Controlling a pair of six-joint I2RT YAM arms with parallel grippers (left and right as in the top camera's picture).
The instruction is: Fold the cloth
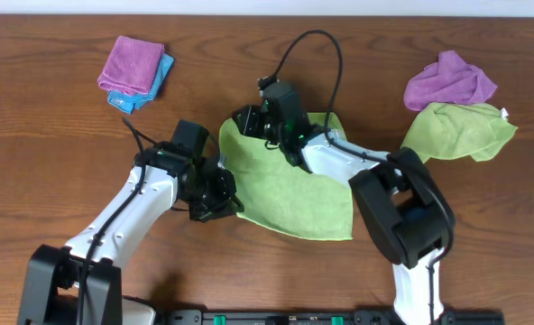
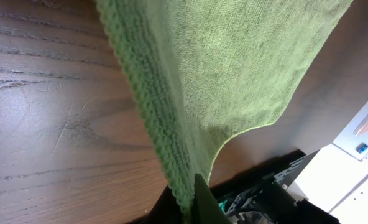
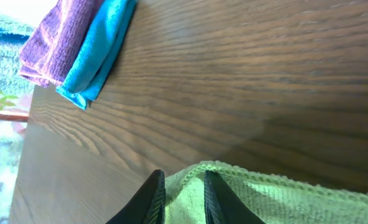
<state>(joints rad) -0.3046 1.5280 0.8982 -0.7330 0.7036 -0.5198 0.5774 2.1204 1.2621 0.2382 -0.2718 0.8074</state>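
Left hand point(image 1: 215, 194) is pinched almost shut on the near-left edge of the lime green fuzzy cloth point(image 1: 294, 194). From the left wrist view, the cloth's point(image 2: 234, 68) thick bumpy edge runs down into the left hand point(image 2: 190, 202), and the cloth is held up a little off the brown wooden table point(image 2: 47, 112).

Across from it, the right hand point(image 1: 249, 122) is on the far-left corner of the same cloth. Up close, its two dark fingers point(image 3: 153, 199) are only a little apart, and the green corner point(image 3: 234, 193) is not yet squeezed between them at the right hand point(image 3: 183, 193). The rest of the cloth lies flat in the middle of the table point(image 1: 50, 181), between the two arms.

At the far left sits a folded purple cloth point(image 1: 132, 61) on top of a folded bright blue cloth point(image 1: 157, 81). At the far right there is a scrunched purple cloth point(image 1: 449, 81), touching a scrunched light green cloth point(image 1: 461, 131).

A small white tag point(image 1: 504, 113) sticks out of the scrunched green one, and it is too tiny to read.
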